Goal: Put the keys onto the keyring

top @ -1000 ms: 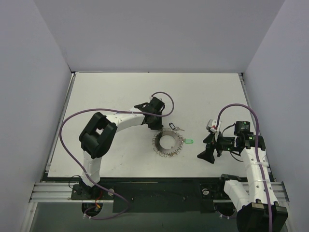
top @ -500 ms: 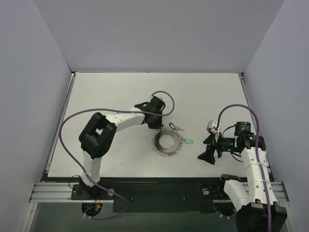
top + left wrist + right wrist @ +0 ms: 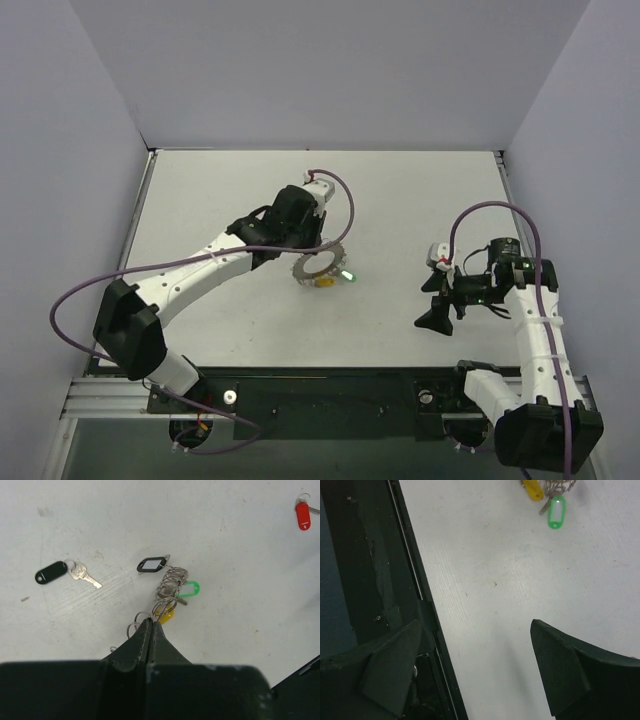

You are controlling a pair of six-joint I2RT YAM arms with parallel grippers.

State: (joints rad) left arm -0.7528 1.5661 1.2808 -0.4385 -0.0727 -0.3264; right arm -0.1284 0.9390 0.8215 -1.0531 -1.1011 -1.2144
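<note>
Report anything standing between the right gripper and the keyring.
Nothing visible does. Only bare table lies between the open right gripper and the keyring, which the left gripper holds pinched.

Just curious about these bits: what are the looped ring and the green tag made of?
The keyring looks like bare metal: silver-grey, shiny wire loops. The green tag seems to be plastic: bright even colour, smooth rounded outline.
</note>
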